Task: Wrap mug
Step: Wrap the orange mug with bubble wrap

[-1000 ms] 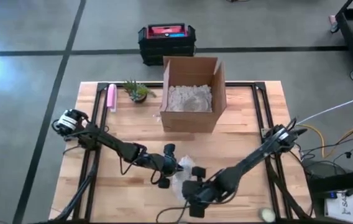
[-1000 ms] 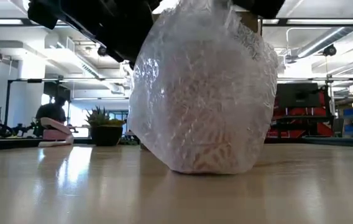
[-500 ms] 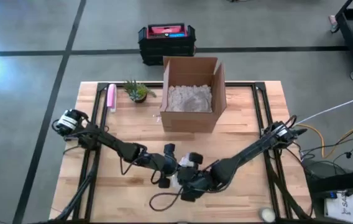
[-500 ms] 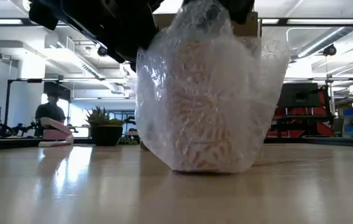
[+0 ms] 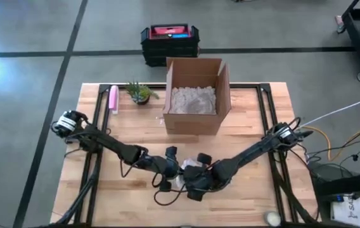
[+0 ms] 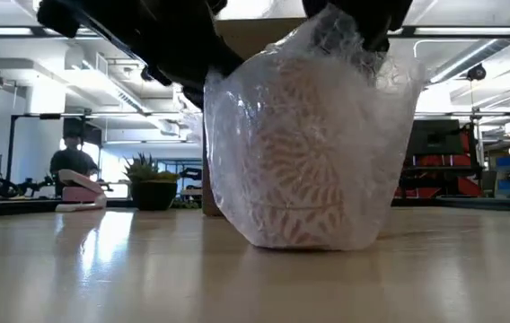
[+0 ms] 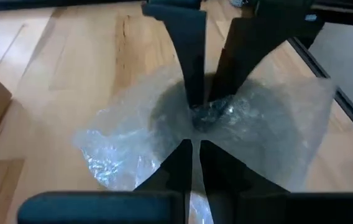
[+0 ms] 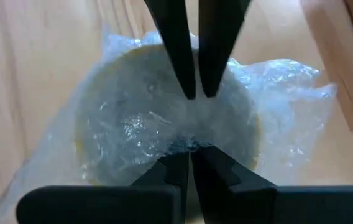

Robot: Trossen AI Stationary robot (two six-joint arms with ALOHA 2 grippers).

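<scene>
Clear bubble wrap (image 6: 304, 144) covers the mug (image 6: 298, 170), which stands upright on the wooden table (image 5: 250, 120) toward its front edge, well apart from the open cardboard box (image 5: 194, 95). In the low view we see a pale patterned mug through the plastic, its base on the tabletop.

We see both arms stretched low and inward from the table's two sides, meeting over the bundle. The left gripper (image 7: 193, 146) reaches in from the left, its fingers nearly closed, just over the bubble wrap at the top of the mug. The right gripper (image 8: 189, 155) comes in from the right, fingers also drawn almost together on the wrap at the crown. In each wrist view the other arm's fingers point in from the opposite side, so the two pairs of tips meet over the mug's mouth.

Farther back a small potted plant (image 5: 139, 92) and a pink object (image 5: 113, 99) sit near the table's far left corner.
</scene>
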